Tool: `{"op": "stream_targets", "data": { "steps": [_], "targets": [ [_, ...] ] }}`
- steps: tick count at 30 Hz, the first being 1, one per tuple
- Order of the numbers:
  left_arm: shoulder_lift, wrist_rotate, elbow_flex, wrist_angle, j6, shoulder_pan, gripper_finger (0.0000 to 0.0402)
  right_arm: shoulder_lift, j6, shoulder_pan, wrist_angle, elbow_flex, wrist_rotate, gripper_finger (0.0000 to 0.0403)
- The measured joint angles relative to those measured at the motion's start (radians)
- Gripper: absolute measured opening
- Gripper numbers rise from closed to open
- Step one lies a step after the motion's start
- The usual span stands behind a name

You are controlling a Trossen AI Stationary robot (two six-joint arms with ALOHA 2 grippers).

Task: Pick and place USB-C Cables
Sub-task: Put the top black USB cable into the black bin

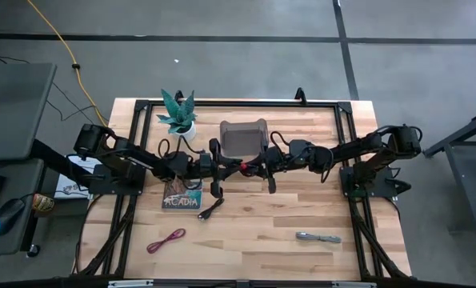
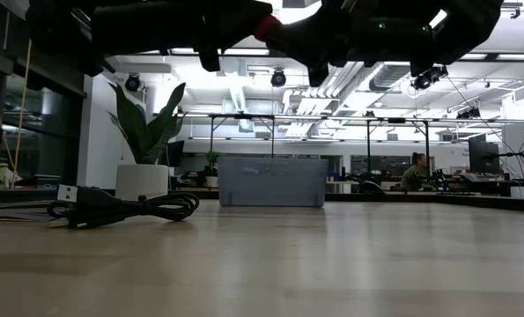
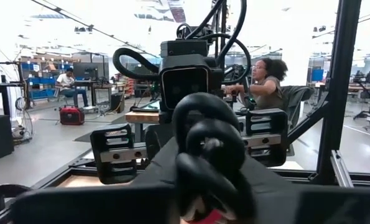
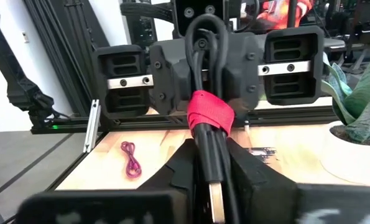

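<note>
1. Your two arms meet nose to nose over the middle of the tabletop (image 1: 302, 216), just in front of the grey bin (image 1: 243, 136).
2. The red-and-black cable (image 4: 208, 134) hangs in the air between them. The left tool (image 1: 222, 168) is clamped narrow on one end, and the right tool (image 1: 263, 165) grips the other, so both hold it.
3. The black cable (image 1: 212, 210) lies beside the book (image 1: 181, 196).
4. The dark red cable (image 1: 166, 240) lies nearer the front edge.
5. The silver-grey cable (image 1: 318, 237) lies front right.
</note>
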Motion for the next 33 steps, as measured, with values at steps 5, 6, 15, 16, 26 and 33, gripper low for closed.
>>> {"op": "stream_targets", "data": {
  "steps": [5, 6, 15, 16, 26, 33],
  "targets": [
    [0.002, -0.004, 0.0, -0.012, 0.0, 0.0, 0.0015, 0.0, 0.0, 0.0, 0.002, 0.0, 0.009, 0.0109],
    [0.002, -0.004, 0.0, -0.019, 0.0, 0.0, 0.0015, 0.0, 0.001, 0.0, 0.002, 0.0, 0.009, 0.0118],
    [-0.034, -0.065, -0.011, -0.099, 0.05, 0.0, 0.001, -0.034, 0.02, -0.003, -0.088, 0.0, 0.063, 0.0187],
    [-0.051, -0.071, -0.02, -0.111, 0.052, 0.0, 0.001, -0.05, 0.011, -0.005, -0.118, 0.0, 0.065, 0.0195],
    [-0.301, -0.142, -0.155, -0.228, 0.071, 0.01, 0.0009, -0.34, -0.048, 0.011, -0.31, -0.118, 0.162, 0.0238],
    [-0.452, -0.088, -0.22, -0.313, 0.026, 0.039, 0.0009, -0.573, -0.01, 0.01, -0.13, -0.335, 0.258, 0.0238]
  ]
}}
